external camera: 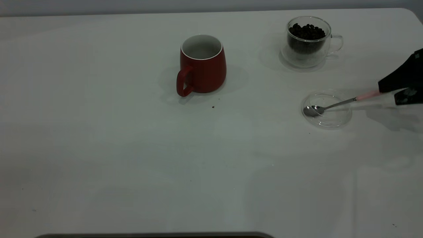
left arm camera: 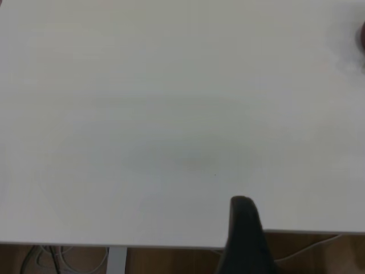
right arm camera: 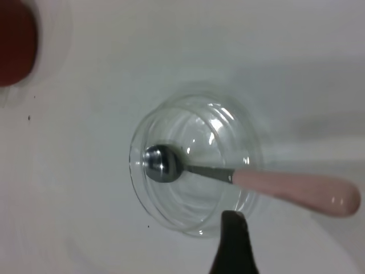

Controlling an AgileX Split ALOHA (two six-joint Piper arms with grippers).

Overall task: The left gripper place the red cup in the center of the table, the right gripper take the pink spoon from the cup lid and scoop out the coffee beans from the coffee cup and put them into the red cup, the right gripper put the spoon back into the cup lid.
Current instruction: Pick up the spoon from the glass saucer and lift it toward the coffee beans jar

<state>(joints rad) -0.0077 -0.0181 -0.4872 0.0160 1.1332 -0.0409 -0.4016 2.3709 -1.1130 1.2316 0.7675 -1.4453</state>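
The red cup (external camera: 202,66) stands upright near the middle of the table (external camera: 132,148), handle toward the front left; its edge shows in the right wrist view (right arm camera: 14,45). The coffee cup (external camera: 309,41) holds the coffee beans (external camera: 307,32) at the back right. The pink spoon (external camera: 333,104) lies with its bowl in the cup lid (external camera: 338,120) and its pink handle (right arm camera: 296,192) over the rim. My right gripper (external camera: 388,93) is open at the handle's end, not gripping it. Only one finger (right arm camera: 234,245) shows in its wrist view. My left gripper is out of the exterior view; one finger (left arm camera: 242,228) hangs over the table's edge, empty.
A few dark specks (external camera: 213,106) lie on the table in front of the red cup. The table's rounded back right corner (external camera: 411,15) is well to the right of the coffee cup. Cables and the floor show past the table edge in the left wrist view (left arm camera: 51,260).
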